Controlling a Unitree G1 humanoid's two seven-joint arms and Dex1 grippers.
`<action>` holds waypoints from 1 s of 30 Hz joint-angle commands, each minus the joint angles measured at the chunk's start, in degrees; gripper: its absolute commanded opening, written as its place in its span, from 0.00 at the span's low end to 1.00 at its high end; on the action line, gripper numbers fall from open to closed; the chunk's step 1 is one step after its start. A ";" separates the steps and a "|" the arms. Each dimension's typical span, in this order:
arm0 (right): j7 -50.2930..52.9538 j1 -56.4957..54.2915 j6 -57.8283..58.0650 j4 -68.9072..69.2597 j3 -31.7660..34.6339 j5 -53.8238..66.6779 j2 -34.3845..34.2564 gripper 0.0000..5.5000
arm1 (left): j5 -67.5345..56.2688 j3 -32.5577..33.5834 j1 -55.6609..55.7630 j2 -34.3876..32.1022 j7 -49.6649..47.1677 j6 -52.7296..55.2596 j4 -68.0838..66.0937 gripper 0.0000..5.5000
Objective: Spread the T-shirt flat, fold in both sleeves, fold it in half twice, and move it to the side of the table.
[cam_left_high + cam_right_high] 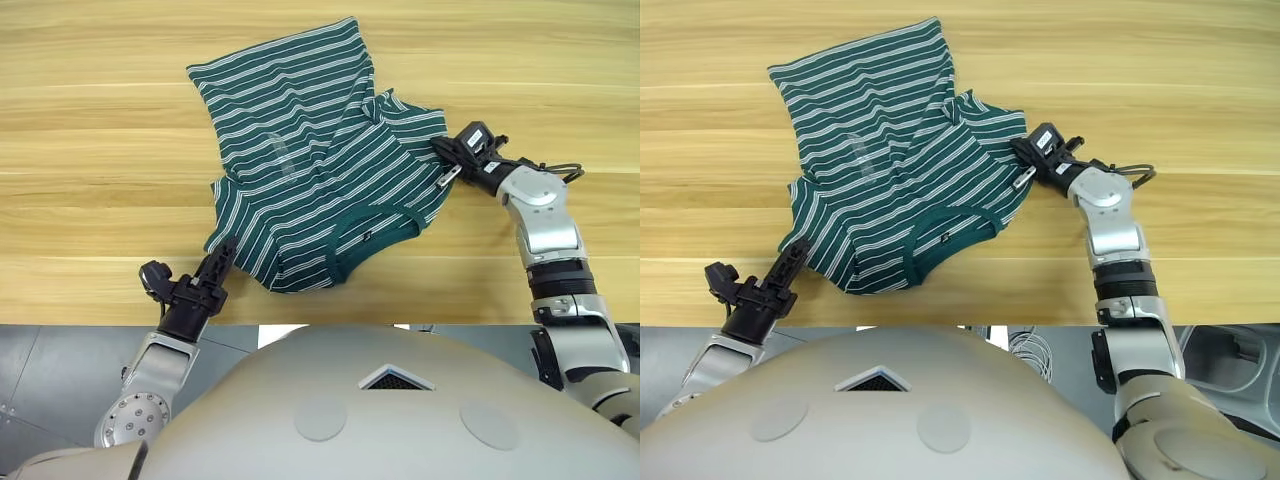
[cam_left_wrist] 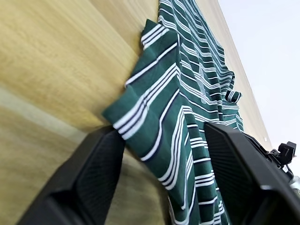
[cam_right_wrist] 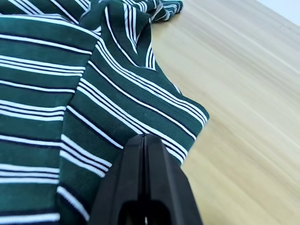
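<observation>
A dark green T-shirt [image 1: 310, 160] with white stripes lies crumpled and partly folded over itself on the wooden table [image 1: 90, 150], its collar [image 1: 375, 235] towards the front edge. My left gripper [image 1: 224, 256] is at the shirt's near left corner, open. In the left wrist view that striped corner [image 2: 154, 117] lies between the two black fingers [image 2: 93, 178]. My right gripper [image 1: 444, 152] is at the right sleeve's edge. In the right wrist view its fingers [image 3: 140, 164] are pressed together on the sleeve's hem [image 3: 178, 122].
The table's front edge [image 1: 80, 322] runs just below the left gripper, with grey floor [image 1: 60, 380] beyond it. Bare wood stretches to the left, right and behind the shirt.
</observation>
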State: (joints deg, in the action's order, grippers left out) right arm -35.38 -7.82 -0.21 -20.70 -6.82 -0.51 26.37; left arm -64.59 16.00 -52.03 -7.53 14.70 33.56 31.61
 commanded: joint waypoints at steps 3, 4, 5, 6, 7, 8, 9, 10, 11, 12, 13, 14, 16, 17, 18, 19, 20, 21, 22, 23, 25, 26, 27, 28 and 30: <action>0.14 8.80 1.51 2.35 1.56 -0.26 3.37 0.00 | 4.90 -3.29 -1.48 1.96 -4.61 1.08 -4.02 0.53; 0.20 11.91 1.98 5.85 2.35 0.43 3.82 0.00 | 5.22 -3.56 -1.43 2.20 -4.78 0.69 -3.84 0.53; 0.41 14.45 2.57 8.88 3.03 1.01 4.03 0.00 | 5.47 -3.77 -1.41 2.41 -4.92 0.40 -3.67 0.53; 1.03 17.23 3.31 12.22 3.66 1.34 3.98 0.00 | 5.72 -3.91 -1.33 2.56 -5.06 0.21 -3.50 0.53; 1.68 19.69 3.87 15.15 4.17 1.46 3.91 0.00 | 5.93 -4.01 -1.29 2.64 -5.09 0.05 -3.41 0.53; 2.27 21.59 4.54 17.57 4.65 1.60 3.82 0.00 | 6.11 -4.12 -1.28 2.64 -5.11 -0.17 -3.34 0.53; 3.03 23.76 5.28 20.32 5.32 1.88 3.82 0.00 | 6.19 -4.14 -1.19 2.57 -5.20 -0.33 -3.29 0.53; 3.70 25.78 5.92 22.81 5.96 2.00 3.87 0.00 | 6.42 -4.10 -1.07 2.49 -5.27 -0.55 -3.27 0.53; 4.14 27.05 6.52 24.53 6.36 2.07 3.94 0.00 | 6.58 -4.09 -1.04 2.48 -5.32 -0.73 -3.23 0.53; 4.60 28.68 6.80 26.57 6.56 1.56 4.22 0.00 | 6.78 -4.10 -1.06 2.49 -5.38 -0.95 -3.14 0.53; 4.83 29.40 6.98 27.75 6.56 1.05 4.47 0.00 | 6.89 -4.16 -1.22 2.62 -5.44 -1.19 -3.02 0.53; 5.42 29.24 7.08 28.37 6.59 0.59 4.43 0.00 | 7.07 -4.34 -1.23 2.69 -5.45 -1.32 -3.00 0.53; 7.14 27.47 6.28 28.30 6.40 -1.33 4.50 0.00 | 7.75 -4.66 -0.72 2.49 -5.36 -1.35 -3.26 0.53; 7.95 26.15 5.47 28.22 6.42 -2.51 4.70 0.00 | 8.20 -4.69 -0.46 2.19 -5.30 -1.39 -3.37 0.53; 8.58 24.78 4.96 28.21 6.76 -3.39 4.99 0.00 | 8.45 -4.54 -0.15 1.81 -5.32 -1.29 -3.50 0.53; 9.00 22.75 4.50 28.53 7.44 -3.83 5.37 0.00 | 8.64 -4.04 -0.08 1.30 -5.28 -1.30 -3.44 0.53; 9.14 20.81 4.50 29.07 8.10 -3.91 5.62 0.00 | 8.66 -3.47 -0.10 0.82 -5.30 -1.28 -3.34 0.53; 9.17 18.78 4.18 29.77 8.42 -3.90 5.77 0.00 | 8.40 -2.86 -0.09 0.29 -5.47 -1.14 -3.08 0.53; 9.03 16.93 4.19 30.53 8.44 -3.80 5.67 0.00 | 8.12 -2.43 -0.06 -0.17 -5.63 -1.01 -2.91 0.53; 8.89 14.98 3.88 31.28 7.93 -3.99 5.31 0.00 | 7.90 -2.17 0.09 -0.63 -5.83 -0.78 -2.77 0.53; 8.56 11.73 3.59 32.95 6.27 -4.45 4.26 0.00 | 7.64 -1.85 0.99 -1.48 -6.04 -0.16 -3.03 0.53; 8.43 10.00 3.63 33.72 5.21 -4.53 3.49 0.00 | 7.55 -1.71 1.65 -1.68 -6.08 0.06 -3.55 0.53; 8.35 8.91 3.77 34.32 4.45 -4.54 2.98 0.00 | 7.46 -1.62 2.27 -1.85 -6.06 0.23 -4.07 0.53; 8.19 8.03 3.97 34.85 3.72 -4.63 2.72 0.00 | 7.37 -1.61 2.81 -1.91 -6.03 0.30 -4.54 0.53; 8.21 6.16 4.57 35.52 2.98 -4.98 2.45 0.00 | 7.19 -1.87 3.83 -1.69 -5.76 0.23 -5.27 0.48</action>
State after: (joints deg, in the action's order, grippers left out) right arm -26.93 0.52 3.52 13.76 -3.20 -4.74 28.69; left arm -60.00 14.28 -47.90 -9.01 12.76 31.05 30.56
